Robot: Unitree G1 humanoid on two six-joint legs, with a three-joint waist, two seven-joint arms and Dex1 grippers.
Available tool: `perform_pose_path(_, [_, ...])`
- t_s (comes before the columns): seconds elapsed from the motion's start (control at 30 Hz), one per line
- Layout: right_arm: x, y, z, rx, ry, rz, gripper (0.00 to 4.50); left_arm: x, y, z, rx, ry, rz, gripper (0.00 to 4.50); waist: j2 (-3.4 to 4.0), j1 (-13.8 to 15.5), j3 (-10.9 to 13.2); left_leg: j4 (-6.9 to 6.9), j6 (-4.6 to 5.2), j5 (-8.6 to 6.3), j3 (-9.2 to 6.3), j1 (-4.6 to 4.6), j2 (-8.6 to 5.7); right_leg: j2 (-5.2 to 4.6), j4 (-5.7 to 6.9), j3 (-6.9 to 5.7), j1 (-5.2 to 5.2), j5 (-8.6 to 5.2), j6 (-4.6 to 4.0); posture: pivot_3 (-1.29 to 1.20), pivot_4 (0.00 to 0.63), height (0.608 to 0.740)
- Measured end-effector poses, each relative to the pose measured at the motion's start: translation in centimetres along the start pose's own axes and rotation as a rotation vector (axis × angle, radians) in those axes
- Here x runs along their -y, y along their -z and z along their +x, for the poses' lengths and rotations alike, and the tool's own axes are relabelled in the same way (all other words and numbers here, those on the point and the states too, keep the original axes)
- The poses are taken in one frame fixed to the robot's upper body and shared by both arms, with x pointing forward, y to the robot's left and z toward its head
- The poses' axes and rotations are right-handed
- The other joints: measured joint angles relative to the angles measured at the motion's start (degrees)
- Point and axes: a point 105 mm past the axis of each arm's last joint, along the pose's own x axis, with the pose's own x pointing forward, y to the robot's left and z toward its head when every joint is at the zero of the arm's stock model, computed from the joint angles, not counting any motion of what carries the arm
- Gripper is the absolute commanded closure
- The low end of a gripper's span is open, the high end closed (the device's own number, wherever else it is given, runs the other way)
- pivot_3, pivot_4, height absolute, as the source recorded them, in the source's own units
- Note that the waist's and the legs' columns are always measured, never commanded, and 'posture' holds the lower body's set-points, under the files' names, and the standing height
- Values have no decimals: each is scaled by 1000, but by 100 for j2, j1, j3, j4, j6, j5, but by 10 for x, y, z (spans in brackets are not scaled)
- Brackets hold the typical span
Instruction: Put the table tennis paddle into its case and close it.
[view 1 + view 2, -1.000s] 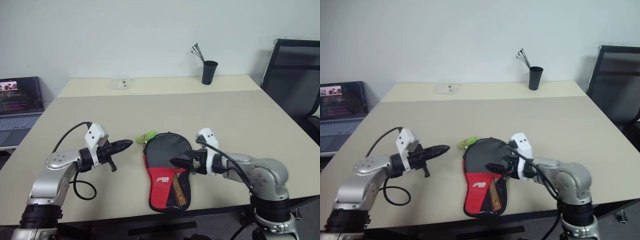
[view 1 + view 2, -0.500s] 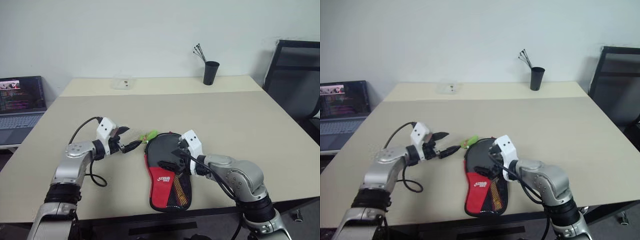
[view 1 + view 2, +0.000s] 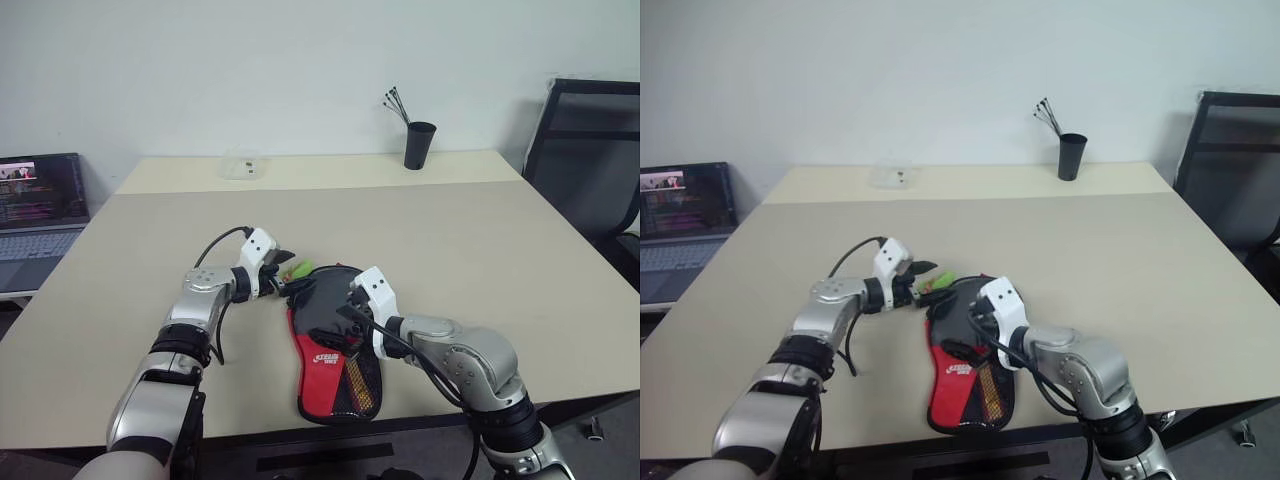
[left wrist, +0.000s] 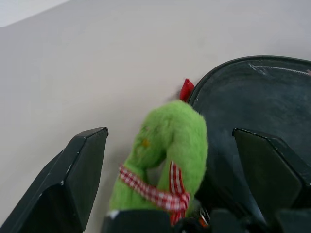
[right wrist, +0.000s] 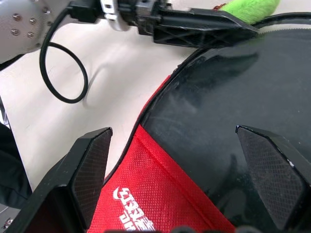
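Case (image 3: 333, 345) lies flat near the bench (image 3: 480, 240) front edge, paddle handle (image 3: 360, 385) showing through its mesh. Left hand (image 4: 170, 145) gapes wide around the green tag (image 4: 167, 145) — nothing gripped. Right hand (image 5: 194, 160) hovers over the case — spread wide, empty.

The bench (image 3: 470, 230) lies bare across its far and right stretches, giving wide passage there. The case (image 3: 330, 345) lies near the front edge, with the left pincer (image 3: 283, 283) close at its upper left, fingers parted around the green pull tag (image 4: 165, 150), and the right pincer (image 3: 345, 318) spread low over its black upper part. Between the two pincers little room is left. Far back, a black cup (image 3: 419, 145) with sticks and a small clear box (image 3: 241, 165) stand near the wall. A laptop (image 3: 38, 210) sits off the left side, a chair (image 3: 590, 160) off the right.
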Motion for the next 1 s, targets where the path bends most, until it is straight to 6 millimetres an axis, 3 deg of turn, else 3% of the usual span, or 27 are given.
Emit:
perform_pose_path(0.9, [-1,2,2,-2,1,3,0,-4,9,-5,25,-40,-34,18,-1,0,-1,2,0,0,-2,2,1,0,3,-2,1,0,0,0,150,740])
perform_pose_path(0.97, [-2,2,2,-1,-1,4,0,-1,10,-5,22,-21,-36,594,-1,0,-1,2,0,0,-2,2,1,0,4,-2,1,0,0,0,150,740])
perform_pose_path(1.0, [-2,2,2,-1,-1,5,0,0,10,-5,20,-15,-39,594,-1,-1,-1,2,0,0,-2,2,1,0,4,-1,1,0,0,0,150,740])
